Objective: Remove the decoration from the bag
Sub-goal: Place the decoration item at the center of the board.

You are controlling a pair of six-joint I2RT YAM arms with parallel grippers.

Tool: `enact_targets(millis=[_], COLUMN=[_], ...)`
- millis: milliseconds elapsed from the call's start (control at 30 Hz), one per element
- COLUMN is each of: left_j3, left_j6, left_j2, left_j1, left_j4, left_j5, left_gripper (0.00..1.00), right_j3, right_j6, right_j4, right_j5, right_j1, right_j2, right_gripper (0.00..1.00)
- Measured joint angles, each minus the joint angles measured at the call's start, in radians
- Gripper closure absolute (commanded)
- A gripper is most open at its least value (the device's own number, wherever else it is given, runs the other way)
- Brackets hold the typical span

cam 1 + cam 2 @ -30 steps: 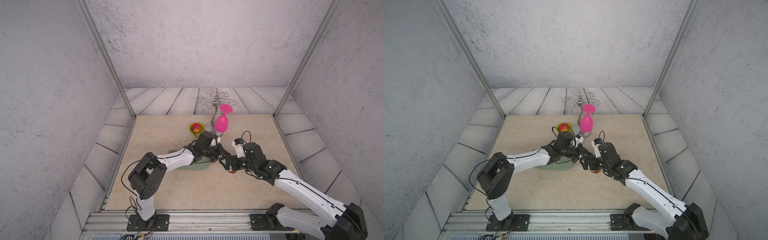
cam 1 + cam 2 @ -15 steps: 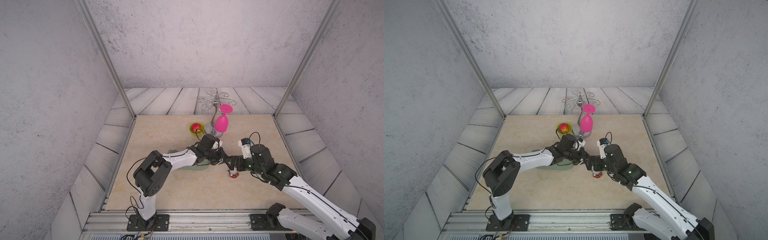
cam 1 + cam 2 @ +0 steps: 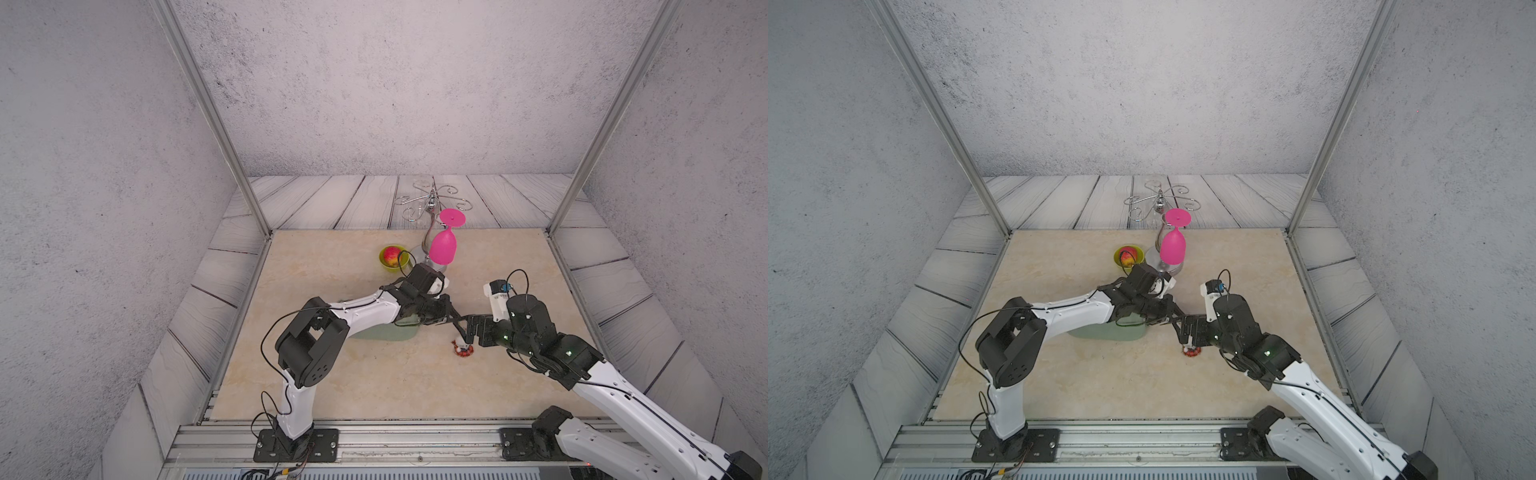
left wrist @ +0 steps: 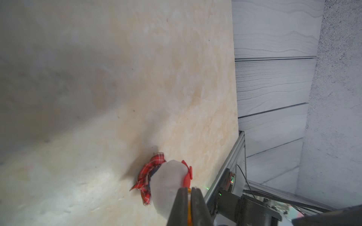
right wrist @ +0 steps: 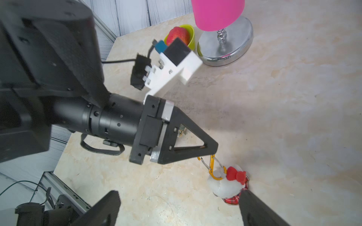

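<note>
Orange-gold clasp (image 5: 212, 166) sits clamped in the tips of my left jaws, lower right of the right wrist view. Below it hangs the decoration (image 5: 227, 185), long axis near upright, plaid skirt touching the counter (image 3: 374, 382). My right jaws are spread wide and hold nothing, with the plush just beside one finger. The bag (image 3: 386, 332) lies left of centre, apparently unhooked. No writing is legible.
</note>
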Motion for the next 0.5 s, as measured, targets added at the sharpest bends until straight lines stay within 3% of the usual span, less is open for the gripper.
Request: enact_targets(millis=[267,367,500], left_j3=[0.090,0.109,0.176], left_j6=[0.113,0.137,0.158], left_j2=[0.114,0.133,0.133], left_j1=[0.030,0.034,0.039], left_j4=[-0.079,-0.107,-0.149], left_j5=[-0.086,-0.103,-0.116], left_gripper=[0.99,0.85,0.47], right_j3=[-0.049,-0.057,-0.058], right_j6=[0.021,0.024,0.026], right_j4=[0.011,0.015,0.021], right_j5=[0.034,0.051,0.076], right_j1=[0.000,0.000,0.000], right_j2=[-0.006,-0.021,-0.050], right_gripper=[0.01,0.01,0.01])
